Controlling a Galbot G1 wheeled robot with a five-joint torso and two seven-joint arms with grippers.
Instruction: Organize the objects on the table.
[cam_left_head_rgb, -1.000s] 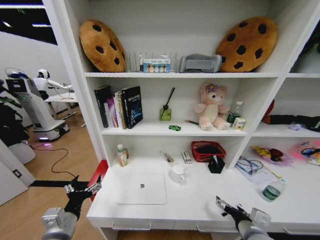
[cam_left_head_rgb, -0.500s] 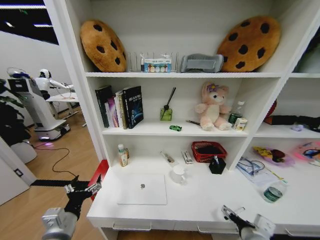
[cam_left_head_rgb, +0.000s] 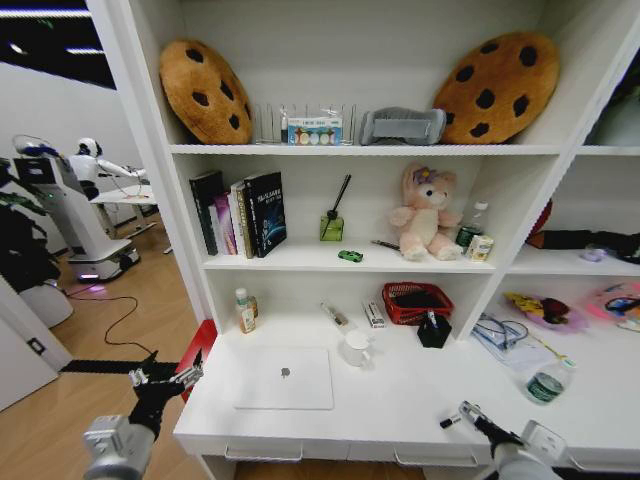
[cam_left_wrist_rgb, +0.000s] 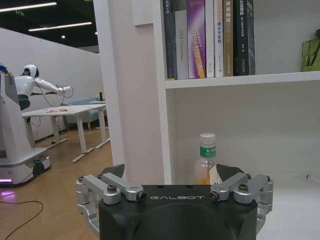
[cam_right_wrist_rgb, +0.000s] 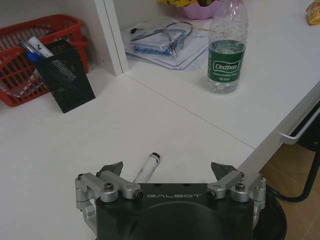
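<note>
Spread wide and clamped on nothing at the right pincer (cam_right_wrist_rgb: 167, 167); parked low over the front strip of the tabletop (cam_left_head_rgb: 400, 395), near its edge; just ahead, on the white surface between the line of the two open jaws, a white pen with a black cap (cam_right_wrist_rgb: 146, 170), lying flat and touching neither jaw.

Compared with a second ago in the head view: shifted mostly to the right over the tabletop's front strip, with little more than the tips and wrist left above the lower border; seemingly a withdrawal from the pen, so probably a set-down or a missed pick; cannot tell which.

Farther out from that pincer: a black mesh pen holder (cam_right_wrist_rgb: 65, 75) with pens in it, standing against a red basket (cam_right_wrist_rgb: 17, 30); off to the other side, a clear green-labelled bottle (cam_right_wrist_rgb: 226, 55) upright beside a pile of papers.

Over at the left pincer (cam_left_wrist_rgb: 172, 172): also spread apart and empty, held off the tabletop's left end above the floor, facing a small bottle (cam_left_wrist_rgb: 206, 160) by the shelf upright; idle.

On the tabletop, centre-left: the silver laptop (cam_left_head_rgb: 284, 378), closed, well apart from both pincers.

Judging by the loose pen, little tidied yet.
</note>
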